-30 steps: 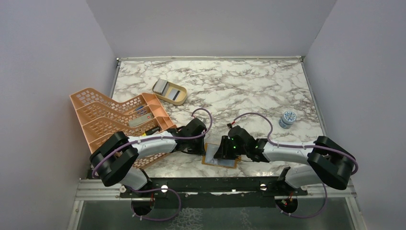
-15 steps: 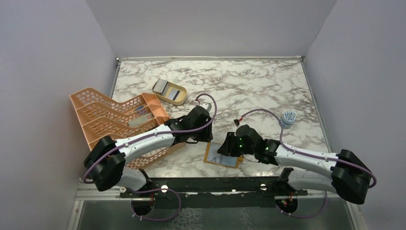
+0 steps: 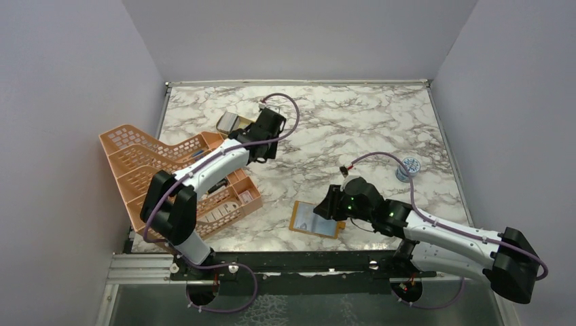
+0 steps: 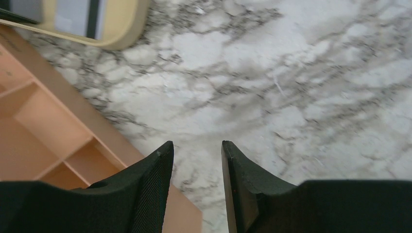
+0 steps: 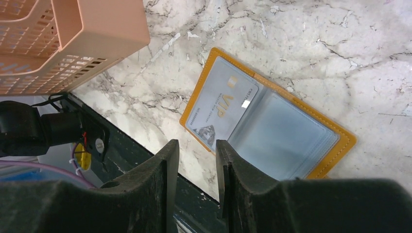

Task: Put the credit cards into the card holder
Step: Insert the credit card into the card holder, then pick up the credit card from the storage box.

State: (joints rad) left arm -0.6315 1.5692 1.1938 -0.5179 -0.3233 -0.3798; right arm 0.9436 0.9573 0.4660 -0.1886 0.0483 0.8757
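From above, we see the open wallet (image 3: 314, 219) at the table's (image 3: 353, 129) front edge, right gripper (image 3: 329, 206) beside it. Left wrist: left gripper (image 4: 197, 155) half open, empty, near a dish (image 4: 124, 31) holding perhaps cards (image 4: 73, 14). Right wrist: jaws slightly parted, empty, above the wallet; one card (image 5: 223, 109) pocketed

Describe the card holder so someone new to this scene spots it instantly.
On the marble table, look at the near edge, around its middle. The card holder lies open flat there, right of the peach lattice rack. It alone is mustard-orange rimmed with a pale grey-blue pocketed inside, one half showing a card marked VIP.
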